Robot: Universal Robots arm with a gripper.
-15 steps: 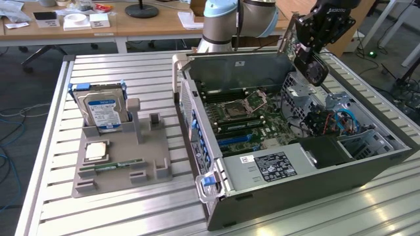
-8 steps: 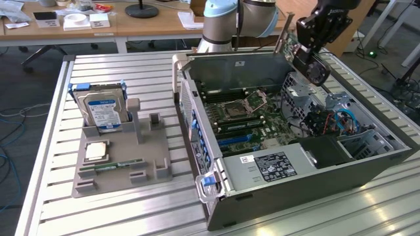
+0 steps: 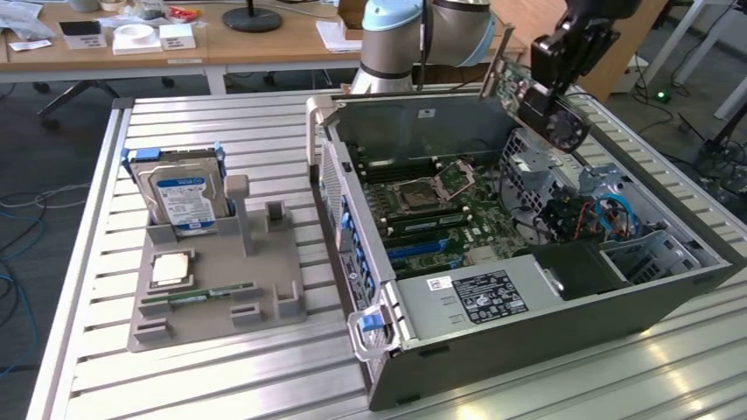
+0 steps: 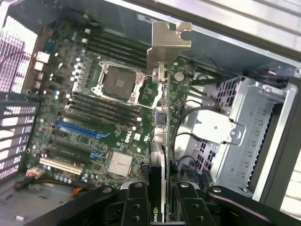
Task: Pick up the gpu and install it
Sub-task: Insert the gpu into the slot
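Note:
My gripper point(image 3: 568, 54) is shut on the gpu point(image 3: 544, 107), a thin dark card with a round fan and a pale metal end bracket point(image 3: 499, 72). It hangs tilted in the air above the far end of the open computer case point(image 3: 526, 306). In the wrist view the gpu point(image 4: 161, 117) runs edge-on away from my gripper point(image 4: 161, 205), with the bracket point(image 4: 167, 42) at its far end. Below it lies the green motherboard point(image 4: 94, 108) with its blue slots point(image 4: 77, 129). The card hovers over the board's edge beside the silver drive cage point(image 4: 244, 122), touching neither.
To the exterior view's left a grey holder tray point(image 3: 210, 297) carries an upright hard drive point(image 3: 181, 197), a RAM stick point(image 3: 198, 296) and a processor point(image 3: 171, 269). Wooden desks point(image 3: 233, 39) stand behind the slatted metal table point(image 3: 70, 350).

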